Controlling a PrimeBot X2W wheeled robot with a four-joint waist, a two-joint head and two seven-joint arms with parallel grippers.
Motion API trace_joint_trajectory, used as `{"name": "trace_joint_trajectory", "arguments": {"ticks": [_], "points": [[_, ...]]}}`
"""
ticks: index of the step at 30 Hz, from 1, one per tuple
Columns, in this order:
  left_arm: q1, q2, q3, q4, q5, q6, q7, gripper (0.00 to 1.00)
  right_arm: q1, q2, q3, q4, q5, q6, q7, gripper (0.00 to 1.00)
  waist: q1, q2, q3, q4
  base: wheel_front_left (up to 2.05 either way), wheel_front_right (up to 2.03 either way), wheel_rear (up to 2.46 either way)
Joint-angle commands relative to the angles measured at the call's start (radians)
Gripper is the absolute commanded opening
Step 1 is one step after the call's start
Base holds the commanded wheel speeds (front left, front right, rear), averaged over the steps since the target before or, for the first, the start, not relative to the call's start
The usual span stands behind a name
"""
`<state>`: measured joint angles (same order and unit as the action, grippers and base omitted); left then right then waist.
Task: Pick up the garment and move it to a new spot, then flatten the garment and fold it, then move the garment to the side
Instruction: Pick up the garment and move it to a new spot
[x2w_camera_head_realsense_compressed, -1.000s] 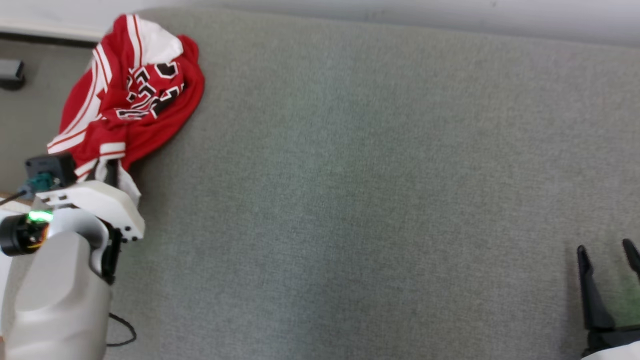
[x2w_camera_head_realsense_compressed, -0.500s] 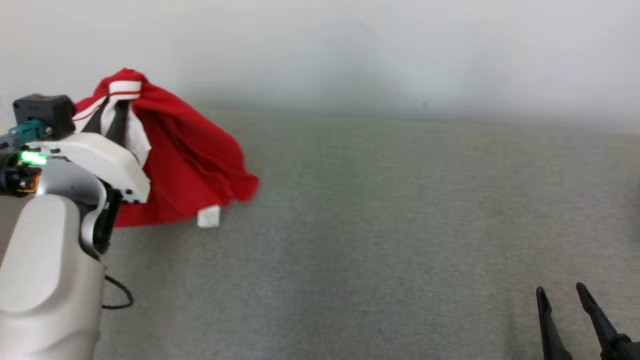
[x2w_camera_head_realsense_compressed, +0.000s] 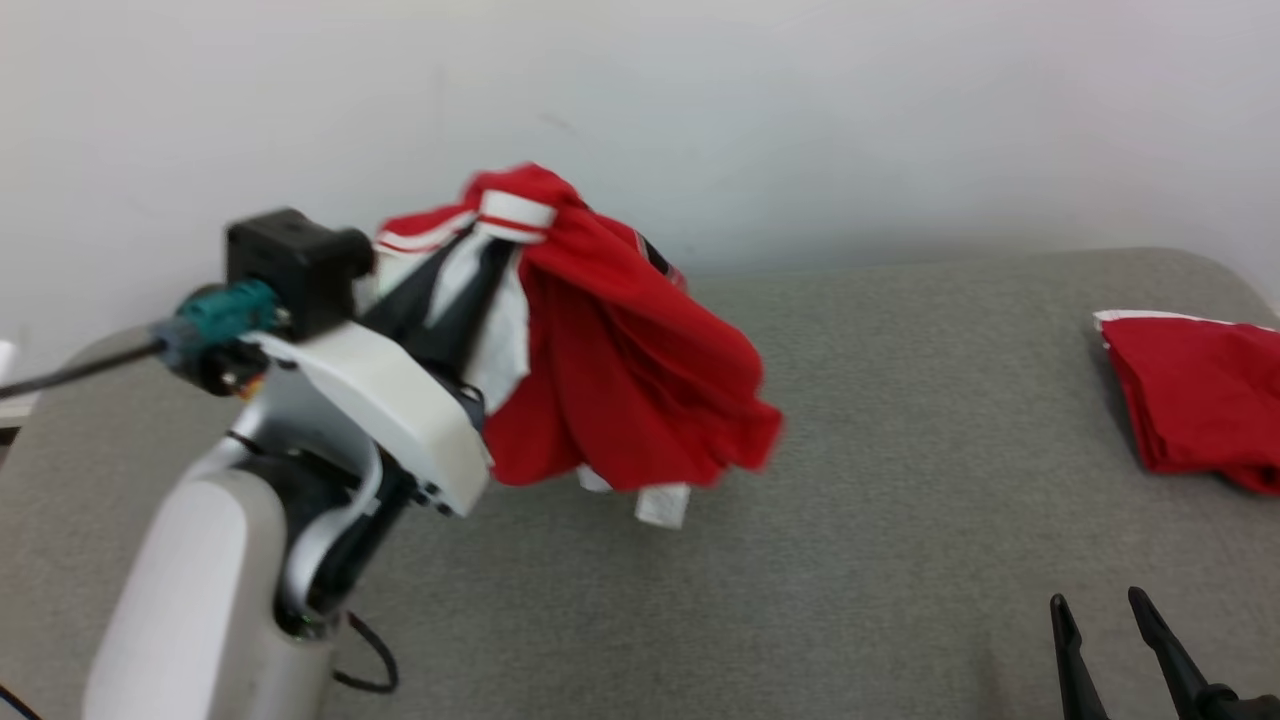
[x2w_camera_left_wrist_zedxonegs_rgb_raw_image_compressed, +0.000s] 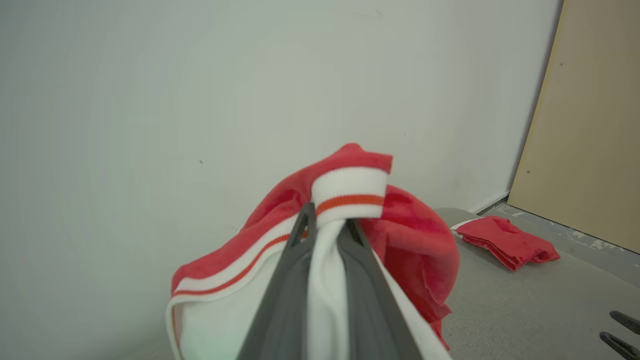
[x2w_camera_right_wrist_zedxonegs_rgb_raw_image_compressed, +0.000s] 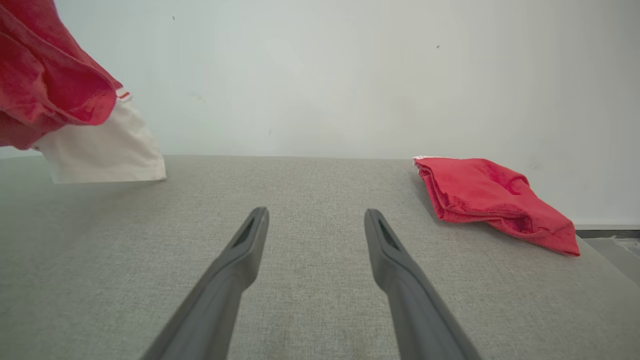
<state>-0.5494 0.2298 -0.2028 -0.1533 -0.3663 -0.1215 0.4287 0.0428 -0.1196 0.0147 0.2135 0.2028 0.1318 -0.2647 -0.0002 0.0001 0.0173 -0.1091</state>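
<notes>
The garment (x2w_camera_head_realsense_compressed: 630, 390) is red with white and red striped trim. It hangs bunched in the air above the grey table (x2w_camera_head_realsense_compressed: 880, 420), at the left of the head view. My left gripper (x2w_camera_head_realsense_compressed: 490, 245) is shut on its white cuff near the top. In the left wrist view the fingers (x2w_camera_left_wrist_zedxonegs_rgb_raw_image_compressed: 290, 280) pinch white cloth of the garment (x2w_camera_left_wrist_zedxonegs_rgb_raw_image_compressed: 350, 192) between them. My right gripper (x2w_camera_head_realsense_compressed: 1100, 615) stands open low at the right, nothing between its fingers (x2w_camera_right_wrist_zedxonegs_rgb_raw_image_compressed: 240, 260). The garment's lower edge (x2w_camera_right_wrist_zedxonegs_rgb_raw_image_compressed: 100, 145) shows at the right wrist view's left.
A second red cloth (x2w_camera_head_realsense_compressed: 1195, 400), folded, lies at the table's right end near the wall (x2w_camera_head_realsense_compressed: 800, 120); it shows as the folded red cloth (x2w_camera_right_wrist_zedxonegs_rgb_raw_image_compressed: 492, 200) in the right wrist view. A tan panel (x2w_camera_left_wrist_zedxonegs_rgb_raw_image_compressed: 590, 125) stands past the table's far end.
The camera has risen and turned. My left gripper has lifted the garment off the table and carried it right, towards the middle. The right gripper stays open.
</notes>
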Motion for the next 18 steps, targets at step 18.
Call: {"name": "trace_joint_trajectory", "arguments": {"ticks": [18], "points": [[0.117, -0.153, -0.286, 0.254, 0.075, 0.019, -0.144, 0.0, -0.086, 0.026, 0.017, 0.01, 0.023, -0.002, 0.001, 1.0, 0.0002, -0.0001, 0.146, -0.212, 0.0, 0.0, 0.0]]}}
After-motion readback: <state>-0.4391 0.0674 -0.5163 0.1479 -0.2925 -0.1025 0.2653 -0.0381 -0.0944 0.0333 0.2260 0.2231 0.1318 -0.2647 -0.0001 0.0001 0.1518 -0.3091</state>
